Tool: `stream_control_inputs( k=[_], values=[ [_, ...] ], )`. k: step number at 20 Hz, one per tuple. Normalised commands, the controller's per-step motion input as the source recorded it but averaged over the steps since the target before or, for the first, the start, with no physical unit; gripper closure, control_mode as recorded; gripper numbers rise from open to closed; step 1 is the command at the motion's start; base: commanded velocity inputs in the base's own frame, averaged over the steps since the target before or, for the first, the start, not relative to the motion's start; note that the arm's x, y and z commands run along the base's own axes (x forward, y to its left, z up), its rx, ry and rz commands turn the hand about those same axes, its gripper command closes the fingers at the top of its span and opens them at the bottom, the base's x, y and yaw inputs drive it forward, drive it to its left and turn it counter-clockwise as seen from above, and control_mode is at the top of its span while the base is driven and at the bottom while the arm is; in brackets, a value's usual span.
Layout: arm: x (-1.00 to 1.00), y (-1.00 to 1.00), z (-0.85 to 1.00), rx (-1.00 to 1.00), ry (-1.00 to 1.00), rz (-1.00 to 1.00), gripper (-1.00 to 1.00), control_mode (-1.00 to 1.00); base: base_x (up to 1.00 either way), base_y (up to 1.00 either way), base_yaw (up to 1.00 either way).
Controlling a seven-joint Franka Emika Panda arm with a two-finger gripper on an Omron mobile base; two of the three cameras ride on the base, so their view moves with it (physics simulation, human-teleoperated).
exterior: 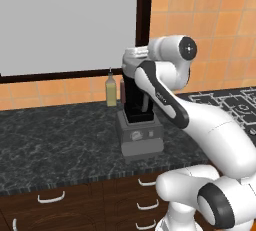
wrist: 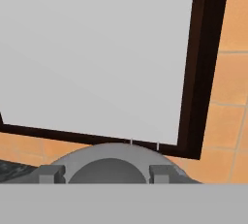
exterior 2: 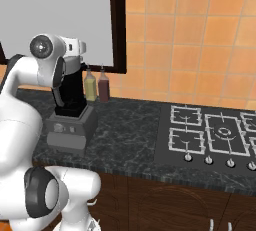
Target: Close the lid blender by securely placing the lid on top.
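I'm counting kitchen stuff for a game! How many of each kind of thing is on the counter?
Blenders: 1, the blender.
Lids: 1, the lid, held between the fingers of the gripper.
Bottles: 2, a yellow bottle and a dark red bottle.
Stovetops: 1, the stovetop.
Total: 5

The blender (exterior: 138, 125) stands on the dark counter (exterior: 50, 140), a yellow bottle (exterior: 111, 90) just behind it.
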Motion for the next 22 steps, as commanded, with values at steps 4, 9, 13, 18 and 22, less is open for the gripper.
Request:
stream_control_inputs(
  k=[4,9,13,18,22],
  values=[
    [0.00,-0.13,-0.06,0.01,0.00,-0.03,1.00,-1.00,0.00,0.00,0.00],
    [0.00,-0.08,0.03,0.00,0.08,-0.03,1.00,-1.00,0.00,0.00,0.00],
    [0.00,-0.01,0.19,0.00,0.08,-0.01,1.00,-1.00,0.00,0.00,0.00],
    [-0.01,0.00,0.25,0.00,0.06,0.00,1.00,-1.00,0.00,0.00,0.00],
    [-0.02,0.00,0.30,0.01,0.03,0.00,1.00,-1.00,0.00,0.00,0.00]
  ],
)
